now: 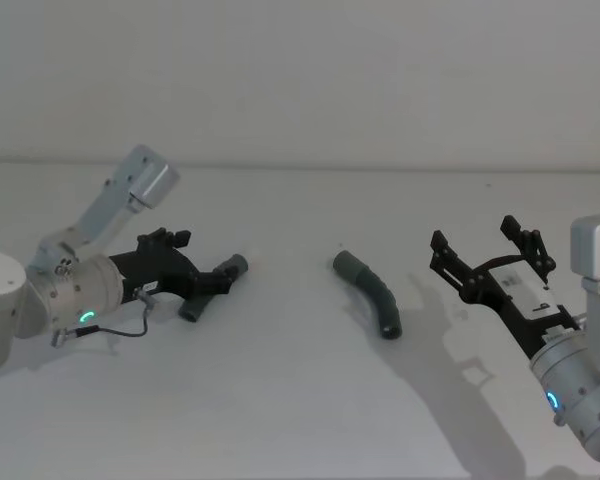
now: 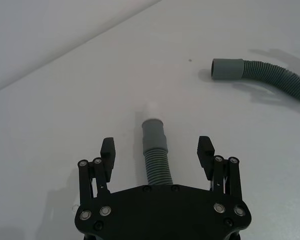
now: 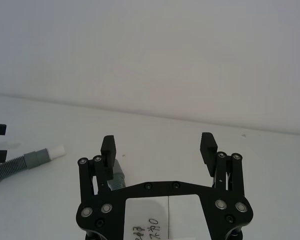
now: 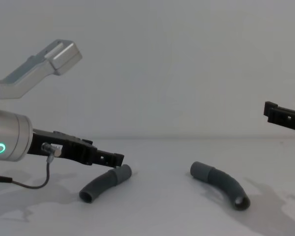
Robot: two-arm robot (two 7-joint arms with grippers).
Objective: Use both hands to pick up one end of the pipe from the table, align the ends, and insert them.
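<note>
Two pipe pieces are lying apart on the white table [image 1: 280,420]. Left of the collared piece [image 1: 368,292], the left gripper [image 2: 157,145] is straddling the white-tipped piece [image 2: 156,167], its jaws spread wide and clear of it. Right of the collared piece, the right gripper [image 3: 158,142] is hovering, equally wide, holding nothing. The left jaws should be closing squarely behind the white tip [image 2: 151,107], leaving it protruding for alignment.

White-tipped pipe piece [image 2: 154,145] and collared piece [image 2: 270,77] lie apart, flat.
</note>
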